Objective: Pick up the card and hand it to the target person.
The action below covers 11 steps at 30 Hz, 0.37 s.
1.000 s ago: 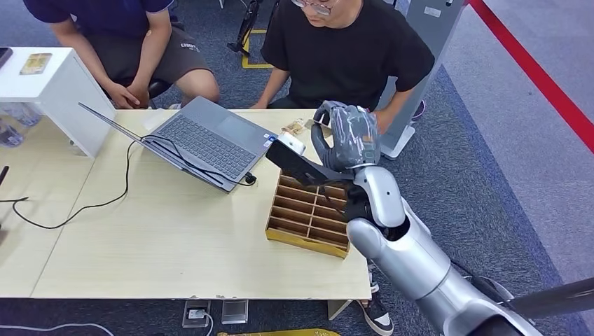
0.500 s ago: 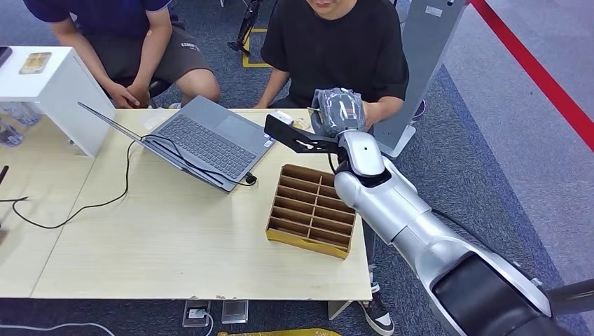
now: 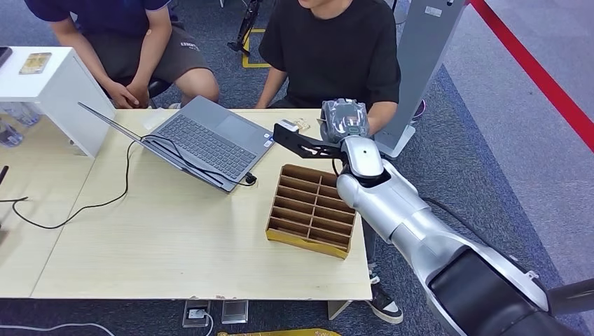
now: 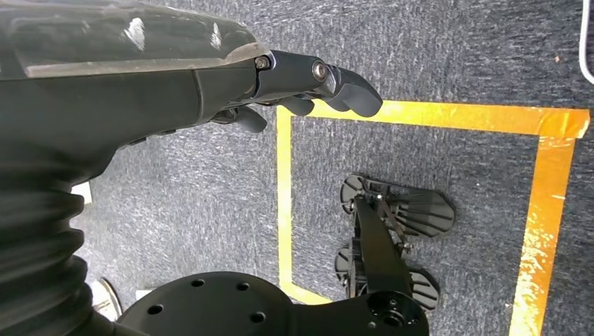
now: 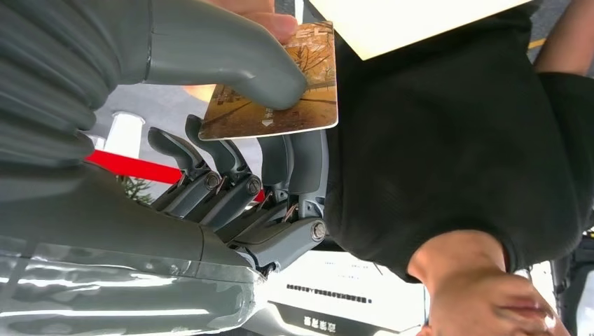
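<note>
The right hand (image 3: 343, 120) pinches the card (image 5: 280, 84) between thumb and fingers (image 5: 294, 164), held over the worktop's (image 3: 175, 231) far edge so the person (image 3: 329, 49) can take it. A fingertip of that person already touches the card's top edge.

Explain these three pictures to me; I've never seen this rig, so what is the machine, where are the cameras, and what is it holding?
It is a humanoid robot with silver arms. The head view looks down on a pale wooden table bearing an open grey laptop and a brown compartmented cardboard tray. The right wrist view sits behind the right hand, which pinches a golden-brown picture card under its thumb, held out towards a person in a black T-shirt, whose fingertip touches the card. The left wrist view shows the left hand hanging above dark carpet with yellow tape.
</note>
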Tool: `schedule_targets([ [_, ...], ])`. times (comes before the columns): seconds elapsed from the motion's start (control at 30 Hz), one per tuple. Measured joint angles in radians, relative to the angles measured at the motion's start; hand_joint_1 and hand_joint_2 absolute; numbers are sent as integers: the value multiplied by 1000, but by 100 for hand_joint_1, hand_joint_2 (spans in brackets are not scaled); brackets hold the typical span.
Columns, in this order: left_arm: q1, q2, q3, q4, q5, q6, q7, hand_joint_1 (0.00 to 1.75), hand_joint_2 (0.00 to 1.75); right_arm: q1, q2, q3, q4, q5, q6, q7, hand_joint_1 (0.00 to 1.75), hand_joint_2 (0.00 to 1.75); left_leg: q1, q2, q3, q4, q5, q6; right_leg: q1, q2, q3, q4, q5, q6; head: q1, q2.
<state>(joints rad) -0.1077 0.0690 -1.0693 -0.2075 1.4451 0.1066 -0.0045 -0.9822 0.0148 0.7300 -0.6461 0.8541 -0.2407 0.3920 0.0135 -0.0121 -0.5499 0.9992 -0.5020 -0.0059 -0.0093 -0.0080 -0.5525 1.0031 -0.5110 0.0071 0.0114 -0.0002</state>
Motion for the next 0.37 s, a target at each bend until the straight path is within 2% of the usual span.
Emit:
schedule_targets([
  [0.1, 0, 0, 0, 0, 0, -2, -2, 0, 175, -3, 3, 6, 15, -1, 0, 0, 0, 175, 0, 0, 0, 0, 0, 0, 0, 0, 0, 0, 0, 0, 0, 0],
  [0.37, 1, 0, -1, 0, -1, 9, -5, 0, 175, -12, 11, 18, 43, -13, 2, -2, 0, 175, 0, 0, 0, 0, 0, 0, 0, 0, 0, 0, 0, 0, 0, 0],
])
